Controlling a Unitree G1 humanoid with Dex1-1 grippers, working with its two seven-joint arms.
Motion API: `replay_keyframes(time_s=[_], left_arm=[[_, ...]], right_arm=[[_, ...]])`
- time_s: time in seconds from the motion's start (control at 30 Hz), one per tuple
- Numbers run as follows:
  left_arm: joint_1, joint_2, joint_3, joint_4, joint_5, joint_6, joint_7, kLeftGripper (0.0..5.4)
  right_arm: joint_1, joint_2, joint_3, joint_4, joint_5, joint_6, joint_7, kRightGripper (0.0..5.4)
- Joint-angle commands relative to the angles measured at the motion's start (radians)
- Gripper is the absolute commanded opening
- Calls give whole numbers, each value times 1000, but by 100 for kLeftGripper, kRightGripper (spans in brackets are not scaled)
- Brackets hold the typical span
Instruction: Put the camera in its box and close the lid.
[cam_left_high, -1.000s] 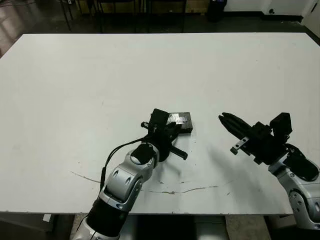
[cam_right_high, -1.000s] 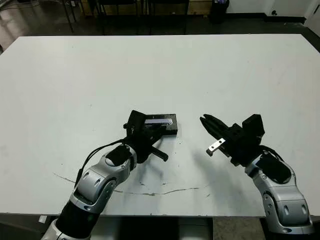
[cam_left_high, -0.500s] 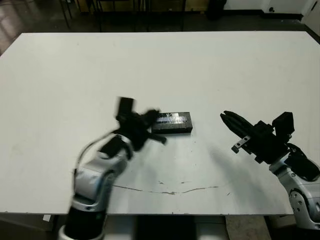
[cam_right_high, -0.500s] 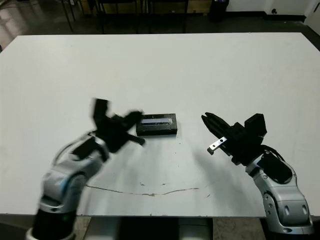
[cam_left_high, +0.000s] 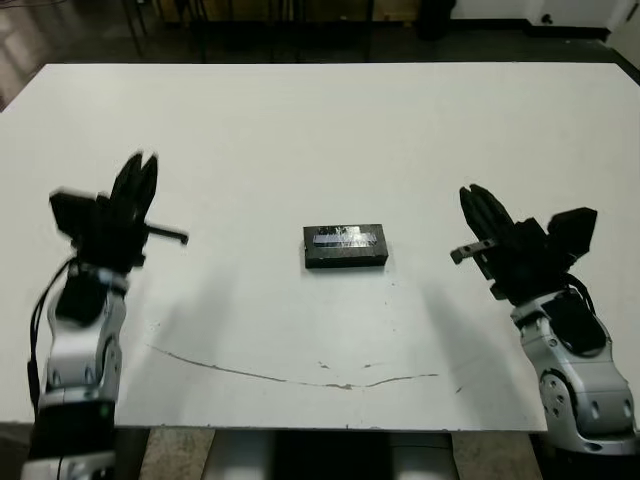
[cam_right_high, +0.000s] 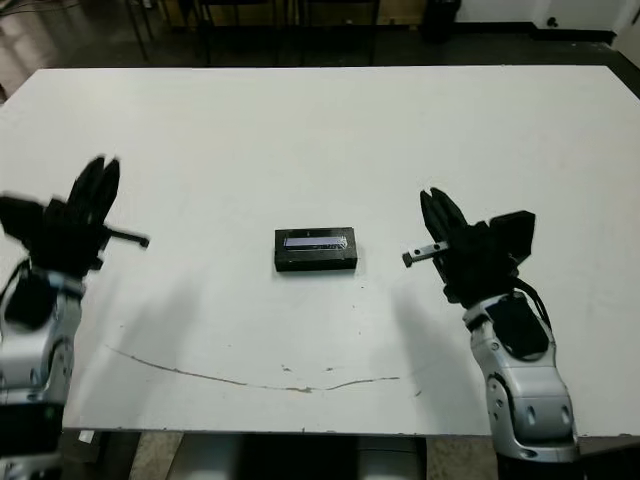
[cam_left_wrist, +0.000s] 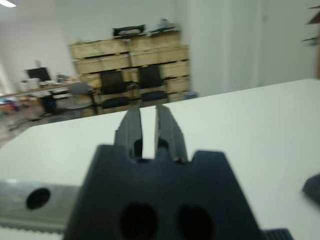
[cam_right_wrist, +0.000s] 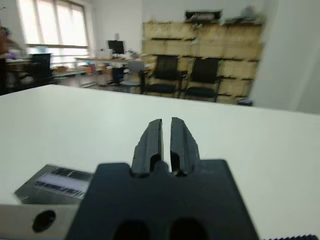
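Observation:
In the middle of the table lies the lid (cam_left_high: 345, 238), black with a pale silvery stripe, flat on top of the box (cam_left_high: 346, 262), of which only the black side wall shows. The right wrist view also catches the lid (cam_right_wrist: 55, 182). The camera is hidden. My left gripper (cam_left_high: 142, 166) is raised at the far left, well away from the box, shut and holding nothing; its fingers (cam_left_wrist: 131, 127) stand nearly together. My right gripper (cam_left_high: 478, 198) hovers to the right of the box, a hand's width off, shut and holding nothing.
A thin dark scratch (cam_left_high: 300, 378) runs across the white table (cam_left_high: 320, 130) near its front edge. Beyond the far edge stand black chairs (cam_right_wrist: 202, 75) and stacked cardboard boxes (cam_left_wrist: 130, 50).
My left arm has swung away from the box to the far left and risen. The box now lies uncovered by the arm, lid on top. My right gripper has lifted slightly.

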Motion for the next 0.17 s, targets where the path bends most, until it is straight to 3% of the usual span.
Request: replay_keyframes(time_s=[0.03, 0.17], left_arm=[[29, -55, -22, 61, 37, -40, 72, 2], [33, -105, -59, 112, 59, -76, 116, 2]], right_arm=[[-11, 39, 21, 76, -85, -45, -74, 0], [-24, 91, 33, 162, -154, -99, -156, 0]])
